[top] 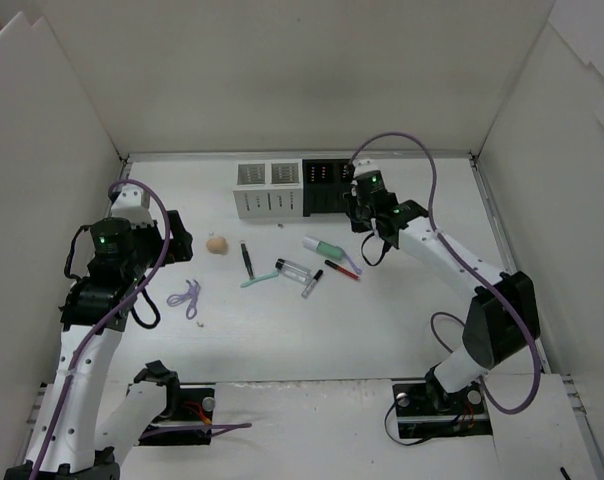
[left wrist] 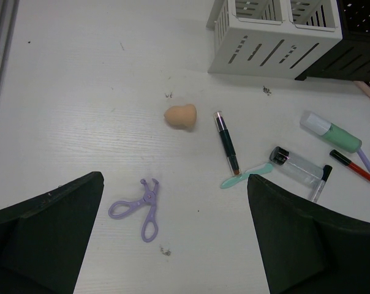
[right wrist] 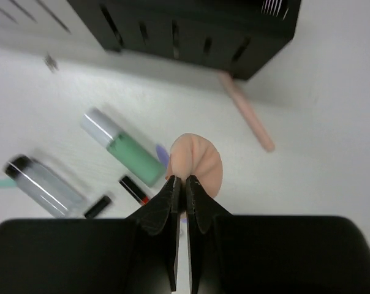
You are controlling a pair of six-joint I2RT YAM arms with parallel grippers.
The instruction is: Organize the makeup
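My right gripper point(right wrist: 184, 180) is shut on a peach egg-shaped sponge point(right wrist: 198, 160), pinching it into a crease above the table. Below it lie a mint-green tube point(right wrist: 128, 149), a clear vial with a black cap point(right wrist: 41, 182), a red-tipped black stick point(right wrist: 133, 189) and a pink stick point(right wrist: 246, 112). A second peach sponge point(top: 217, 243) rests left of a black stick point(top: 246, 260) and a mint spatula point(top: 257, 279). My left gripper point(left wrist: 174, 184) hangs open over bare table, apart from everything.
White slotted boxes point(top: 267, 188) and a black slotted box point(top: 327, 185) stand in a row at the back. A purple scissor-like tool point(left wrist: 139, 208) lies well below my left fingers. White walls enclose the table on three sides.
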